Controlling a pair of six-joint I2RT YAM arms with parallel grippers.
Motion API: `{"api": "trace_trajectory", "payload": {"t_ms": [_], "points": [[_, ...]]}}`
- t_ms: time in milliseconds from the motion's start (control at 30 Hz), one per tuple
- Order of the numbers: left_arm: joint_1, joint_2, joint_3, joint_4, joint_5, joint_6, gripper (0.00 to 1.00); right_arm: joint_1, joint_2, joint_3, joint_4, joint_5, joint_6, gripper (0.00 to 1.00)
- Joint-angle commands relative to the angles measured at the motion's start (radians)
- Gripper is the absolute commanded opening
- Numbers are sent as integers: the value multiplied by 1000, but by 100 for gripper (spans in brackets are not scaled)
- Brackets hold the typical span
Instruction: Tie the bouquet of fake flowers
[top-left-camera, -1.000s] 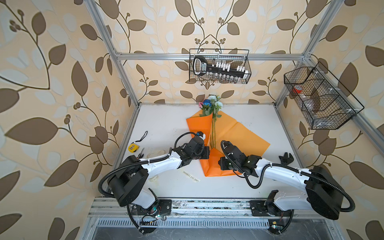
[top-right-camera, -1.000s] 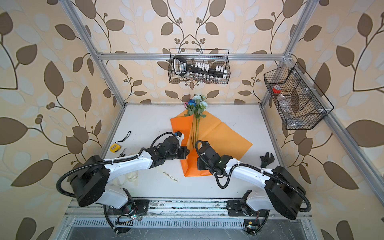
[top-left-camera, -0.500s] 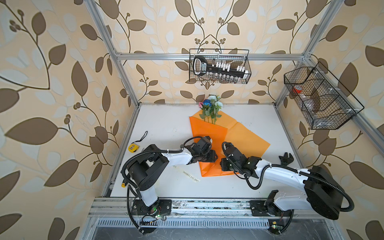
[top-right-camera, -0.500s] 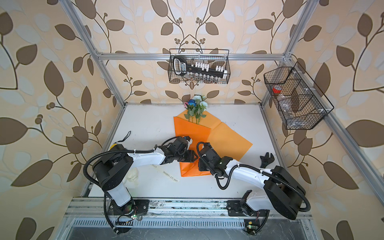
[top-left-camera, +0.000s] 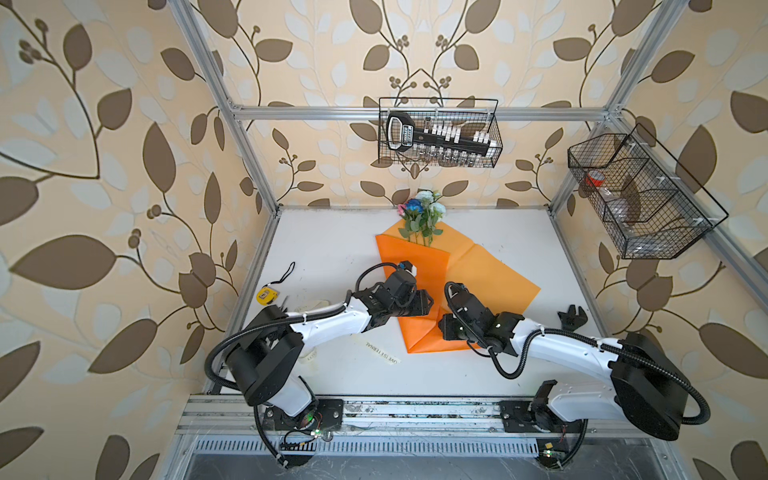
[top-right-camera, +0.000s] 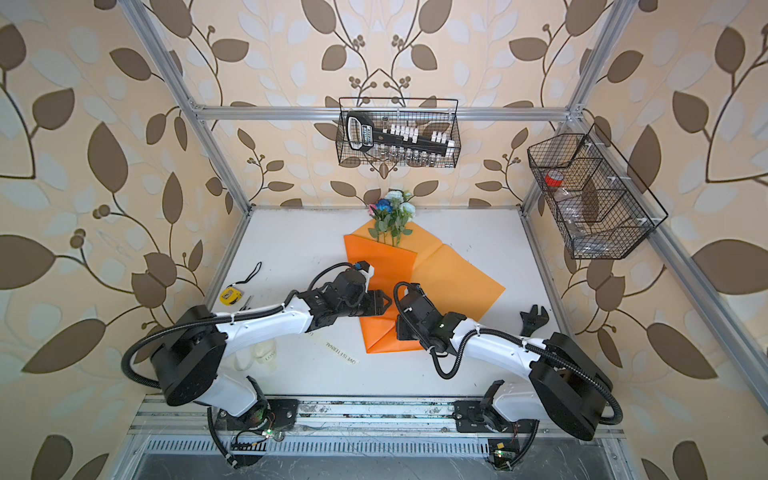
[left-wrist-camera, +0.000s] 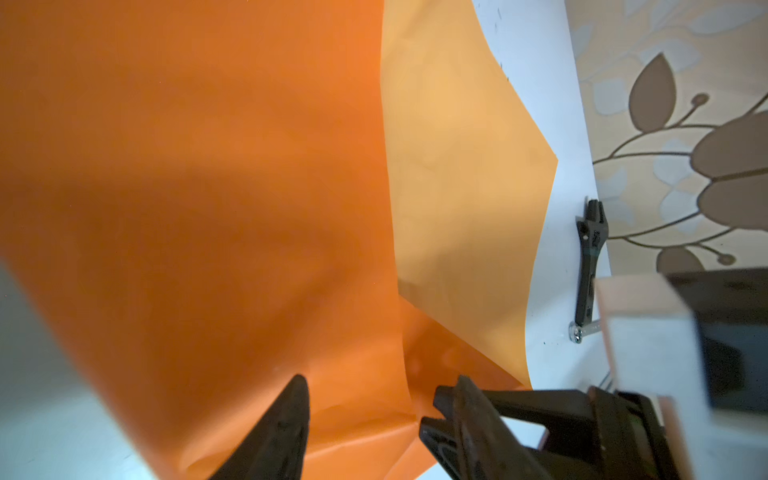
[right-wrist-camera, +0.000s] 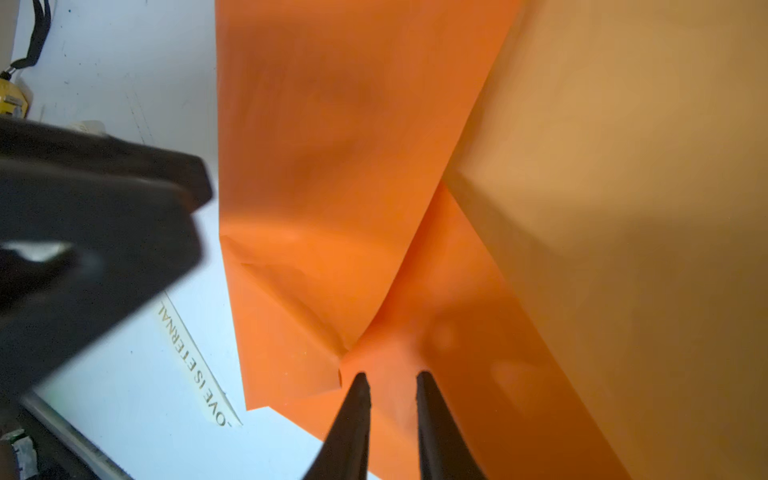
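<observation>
The bouquet (top-left-camera: 424, 266) lies flat, blooms by the table's (top-left-camera: 332, 241) far edge, orange paper folded over the stems. The left gripper (left-wrist-camera: 365, 415) is spread and the right gripper (right-wrist-camera: 392, 395) barely parted over its near corner. A yellow tape measure lies to the left.

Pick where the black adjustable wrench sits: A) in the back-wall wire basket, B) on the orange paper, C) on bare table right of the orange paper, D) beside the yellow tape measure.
C: in both top views the wrench lies on the white table, apart from the orange paper, toward the table's right edge.
</observation>
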Motion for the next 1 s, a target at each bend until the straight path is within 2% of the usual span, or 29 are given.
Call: {"api": "trace_trajectory", "payload": {"t_ms": [0,133,400,800,967], "points": [[-4,-33,41,-205,-196,26,47,-1,-5,30,4,-11,9,26],[4,-26,45,-292,-242,20,39,-1,-10,41,8,-21,20,29],[5,57,8,-196,-132,17,37,-2,-18,40,6,-31,65,34],[6,164,22,-124,-66,35,35,-2,87,11,137,-97,103,33],[6,181,24,-104,-45,34,35,-1,109,7,128,-68,118,31]]}}
